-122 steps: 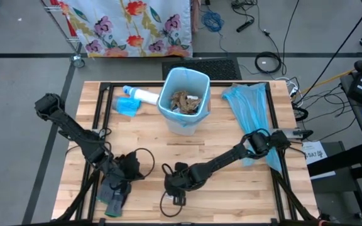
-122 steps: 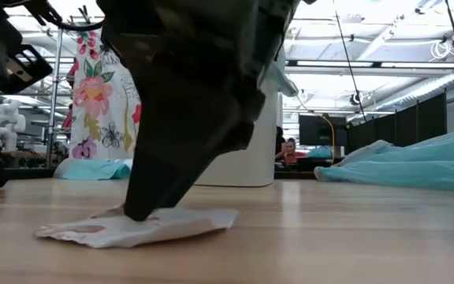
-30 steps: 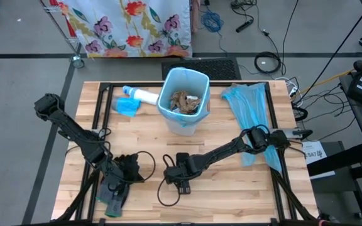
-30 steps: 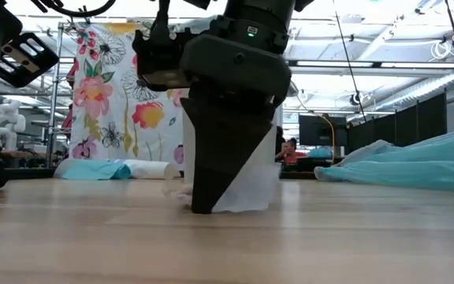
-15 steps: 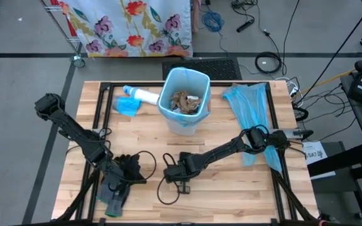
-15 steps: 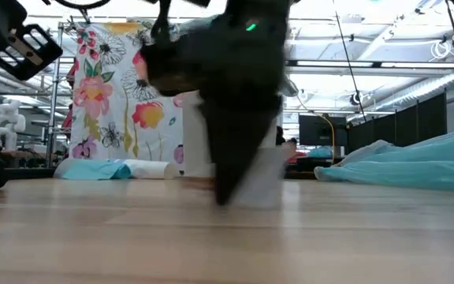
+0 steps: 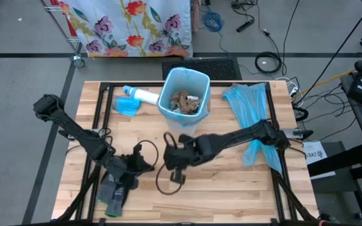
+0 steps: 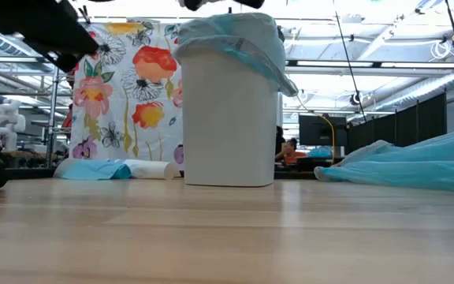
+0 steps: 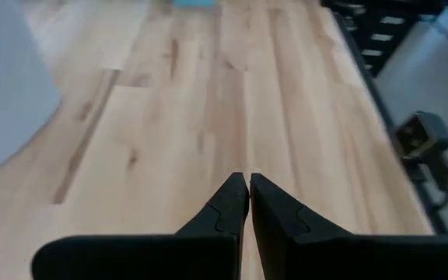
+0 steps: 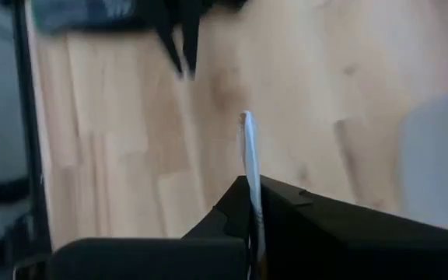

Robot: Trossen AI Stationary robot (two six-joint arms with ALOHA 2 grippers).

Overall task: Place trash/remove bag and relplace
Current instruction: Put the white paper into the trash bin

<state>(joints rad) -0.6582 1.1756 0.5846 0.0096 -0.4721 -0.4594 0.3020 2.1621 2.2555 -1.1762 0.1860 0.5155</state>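
Observation:
A white bin (image 7: 167, 88) lined with a blue bag stands at the table's far middle, with brown and white trash (image 7: 184, 102) inside. My right gripper (image 7: 171, 160) hangs above the table in front of the bin. In its wrist view it is shut (image 10: 251, 187) on a white paper scrap (image 10: 247, 144). My left gripper (image 7: 146, 164) is just to the left of it, shut with nothing between its fingers (image 9: 247, 190). Only my left gripper shows in the low view, at the top left, where the bin (image 8: 227, 102) stands clear. My right gripper pinches the white paper scrap between its two fingers. The scrap's thin edge (image 10: 248, 175) sticks out past the fingertips. The fingers slant down toward the table, and the scrap is lifted clear of the wood.
A flat blue bag (image 7: 247, 107) lies at the far right. A white tube bottle (image 7: 144, 95) and a blue bundle (image 7: 127, 107) lie left of the bin. Dark grey gloves (image 7: 113, 194) lie at the near left. Bare wood spreads in front of the bin.
My right gripper has risen from the table with the white scrap, up out of the low view, and has moved toward the bin. My left gripper has swung a little toward the table's right.

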